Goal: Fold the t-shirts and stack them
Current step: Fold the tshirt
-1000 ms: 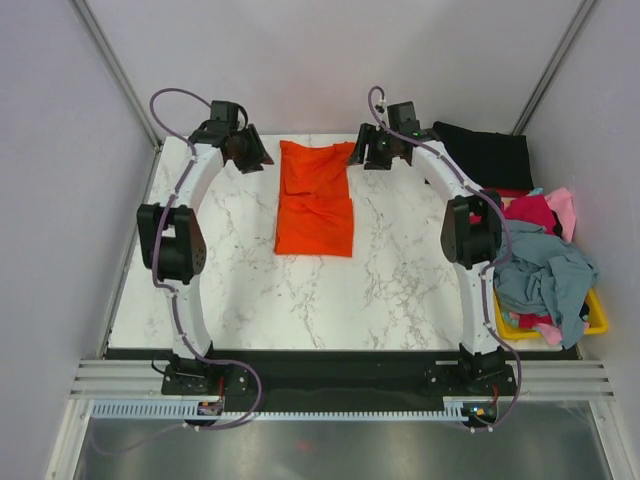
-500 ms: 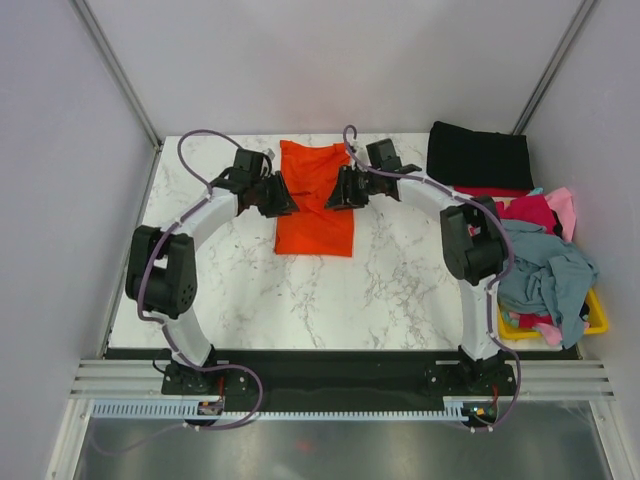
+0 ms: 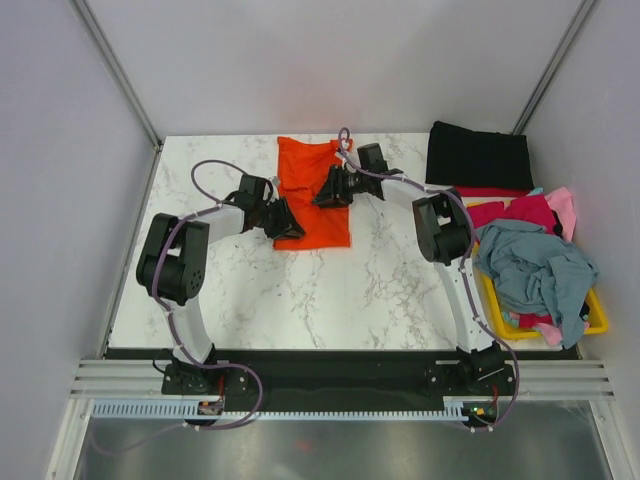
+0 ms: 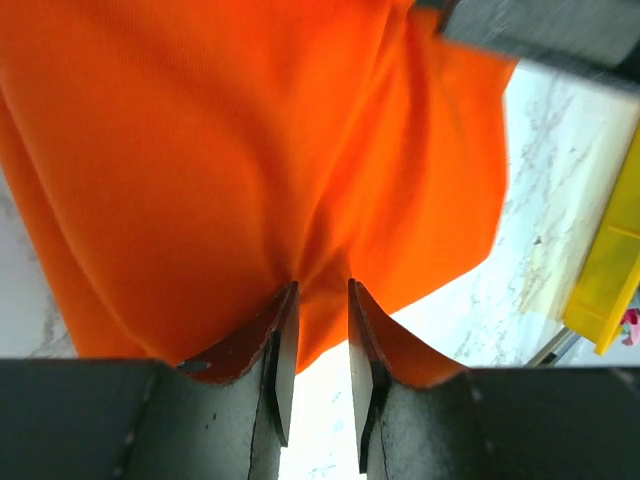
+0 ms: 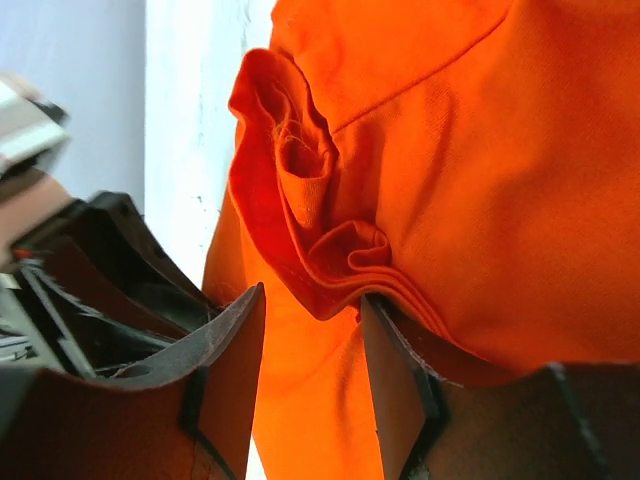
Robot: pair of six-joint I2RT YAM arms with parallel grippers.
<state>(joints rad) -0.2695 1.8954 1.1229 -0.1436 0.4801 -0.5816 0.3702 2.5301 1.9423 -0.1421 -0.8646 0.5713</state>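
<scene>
1. Orange cloth t-shirt (image 3: 314, 195) lay on the white marble table (image 3: 400, 270), long axis toward its far edge.
2. Left gripper (image 4: 322, 286) was on the shirt by its near edge, jaws slightly apart.
3. Right gripper (image 5: 313, 297) straddled a bunched fold at the shirt's middle, jaws apart; grip unclear.

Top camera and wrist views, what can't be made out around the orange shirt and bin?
- Top view: left gripper and right gripper fingertips, hidden under their own bodies over the orange t-shirt.
- Top view: shirts low in the yellow bin, buried under the grey-blue shirt.
- Left wrist view: dark blurred shape, cut by the top edge.
</scene>
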